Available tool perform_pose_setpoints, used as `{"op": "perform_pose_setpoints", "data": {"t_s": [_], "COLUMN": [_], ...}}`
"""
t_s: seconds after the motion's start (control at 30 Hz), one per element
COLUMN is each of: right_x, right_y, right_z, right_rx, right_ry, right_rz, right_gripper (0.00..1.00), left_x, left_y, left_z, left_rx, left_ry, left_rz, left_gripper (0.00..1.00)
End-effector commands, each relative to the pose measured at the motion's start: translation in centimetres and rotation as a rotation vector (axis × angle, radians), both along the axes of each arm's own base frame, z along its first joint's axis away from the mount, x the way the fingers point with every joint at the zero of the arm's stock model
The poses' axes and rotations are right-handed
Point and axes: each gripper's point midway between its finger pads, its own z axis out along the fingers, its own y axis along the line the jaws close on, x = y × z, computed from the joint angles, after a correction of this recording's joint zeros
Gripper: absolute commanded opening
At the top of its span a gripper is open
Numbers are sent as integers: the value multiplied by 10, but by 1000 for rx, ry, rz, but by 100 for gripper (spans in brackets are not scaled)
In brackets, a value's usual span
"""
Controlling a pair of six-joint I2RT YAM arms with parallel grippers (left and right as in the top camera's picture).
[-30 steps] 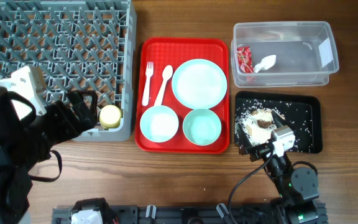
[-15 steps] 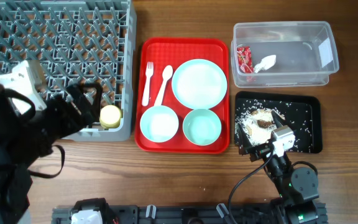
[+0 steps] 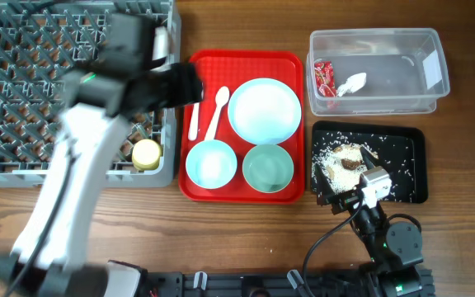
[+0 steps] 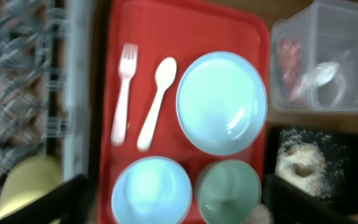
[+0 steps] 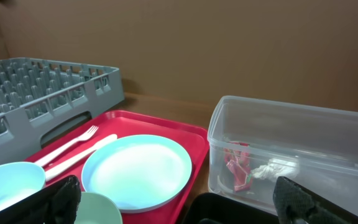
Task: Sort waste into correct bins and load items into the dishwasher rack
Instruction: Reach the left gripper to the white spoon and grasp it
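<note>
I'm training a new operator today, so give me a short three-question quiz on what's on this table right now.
1. How many pale blue bowls stand on the red tray?
2. True or false: the food scraps lie in the black tray.
3. The snack wrapper lies in: A the red tray, B the black tray, C the clear tub.
Key: 1 one; 2 true; 3 C.

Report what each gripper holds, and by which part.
Nothing is held. The left gripper hangs open over the red tray, and the right gripper is open too, with nothing between its fingers.
</note>
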Motion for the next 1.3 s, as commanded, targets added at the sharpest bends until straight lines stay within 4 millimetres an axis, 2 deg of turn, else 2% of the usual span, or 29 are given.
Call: {"op": "perform_pose_setpoints", "data": {"t_s": [0.0, 0.03, 0.07, 0.17, 0.27, 0.33, 0.47, 0.67, 0.77, 0.9, 1.17, 1.27], "right_x": [-1, -1, -1, -1, -1, -1, -1, -1, -1, -1, -1, -1], "right_y": [1, 1, 1, 1, 1, 1, 1, 1, 1, 1, 1, 1], "right_z": [4, 4, 4, 4, 4, 4, 4, 4, 4, 4, 4, 4], "right_rx": [25, 25, 25, 25, 25, 25, 25, 25, 25, 25, 25, 25], "right_ry": [-12, -12, -12, -12, -12, -12, -12, -12, -12, -12, -12, -12], "right_rz": [10, 10, 10, 10, 10, 10, 10, 10, 10, 10, 10, 10], "right_gripper": [100, 100, 100, 100, 100, 100, 100, 100, 100, 100, 100, 100], "left_x": [23, 31, 40, 55, 54, 50, 47, 50, 50, 53, 54, 51], "left_y": [-20, -19, -18, -18, -17, -19, -23, -26, -27, -28, -30, -34], "left_z": [-45, -55, -66, -102, -142, -168, -199, -211, -213, -213, -215, -225], "left_rx": [95, 116, 141, 184, 217, 235, 261, 286, 294, 315, 320, 328], "left_ry": [34, 37, 40, 80, 173, 237, 295, 289, 283, 262, 253, 273], "left_rz": [-74, -65, -53, -43, -50, -61, -84, -135, -163, -203, -207, -220], "left_gripper": [87, 78, 73, 72, 64, 63, 60, 58, 53, 42, 40, 40]}}
